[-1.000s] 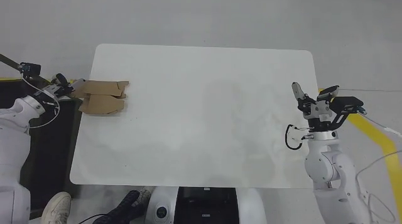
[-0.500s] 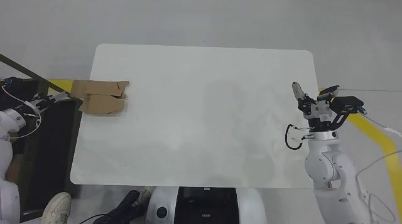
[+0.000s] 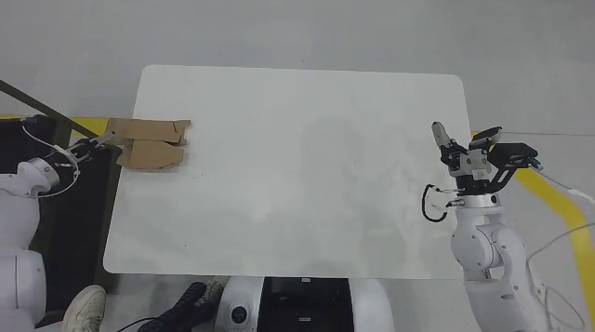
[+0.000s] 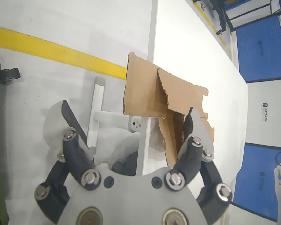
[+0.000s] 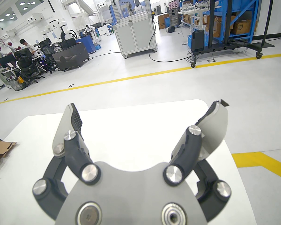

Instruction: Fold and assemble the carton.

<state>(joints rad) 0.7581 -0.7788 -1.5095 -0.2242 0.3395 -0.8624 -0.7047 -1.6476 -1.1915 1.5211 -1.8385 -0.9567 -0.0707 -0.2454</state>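
Carton location against both end effectors; blank flat, no fold made.
Flattened cardboard carton (image 3: 149, 143) lies at the left margin of the bench (image 3: 307, 192). Its outer end overhangs that edge, and its long axis runs across the edge toward the bench middle. Left end effector (image 3: 100, 140) sits just off the bench beside the overhanging end, fingers spread apart and clamping nothing. In the left wrist view one finger overlaps the carton's edge, but contact cannot be confirmed. Right end effector (image 3: 465, 132) stands at the opposite bench edge, fingers likewise apart and empty, well apart from the carton. Judgement: the left arm is plainly nearer, and the coming move turns on the overhanging end.
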